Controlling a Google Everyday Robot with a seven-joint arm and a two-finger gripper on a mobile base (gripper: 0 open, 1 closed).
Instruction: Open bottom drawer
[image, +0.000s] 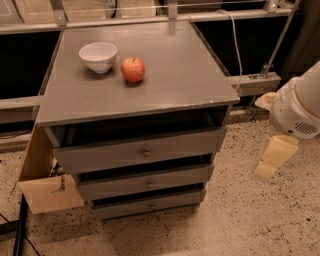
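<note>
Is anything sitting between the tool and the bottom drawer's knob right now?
Nothing visible does. The tool hangs to the right of the cabinet, and only speckled floor lies between it and the bottom drawer, whose front also faces bare floor.

Just one view here: the cabinet (180, 75) is looked down on from up high and out front, fairly close, so its top and all three fronts are taken in, down to the bottom drawer (150, 205). The gripper (270, 162) is caught at the right edge, beside the cabinet.
</note>
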